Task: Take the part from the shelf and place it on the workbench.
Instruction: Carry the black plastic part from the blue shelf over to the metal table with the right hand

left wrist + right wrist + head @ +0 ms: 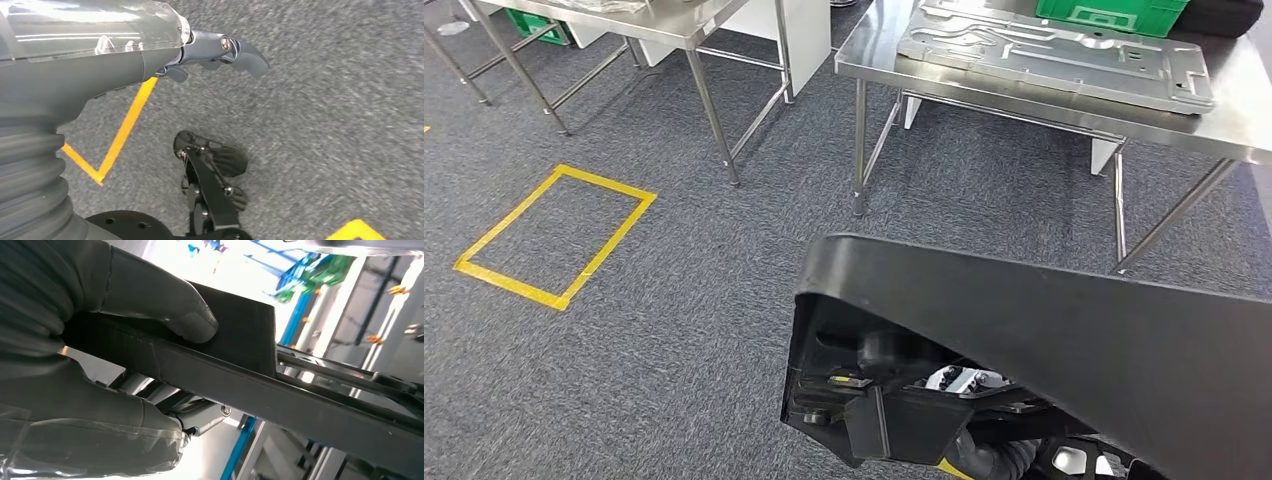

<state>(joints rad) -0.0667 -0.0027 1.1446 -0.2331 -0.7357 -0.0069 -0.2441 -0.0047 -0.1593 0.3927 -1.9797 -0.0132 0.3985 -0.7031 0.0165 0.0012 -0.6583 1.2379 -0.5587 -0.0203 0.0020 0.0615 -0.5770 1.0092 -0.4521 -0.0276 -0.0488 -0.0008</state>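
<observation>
Facing workbench, part foreground

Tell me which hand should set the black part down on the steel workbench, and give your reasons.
Right. The right hand already grips the black part, thumb pressed on its flat face. The left hand hangs over the carpet, holding nothing. The workbench lies ahead.
</observation>
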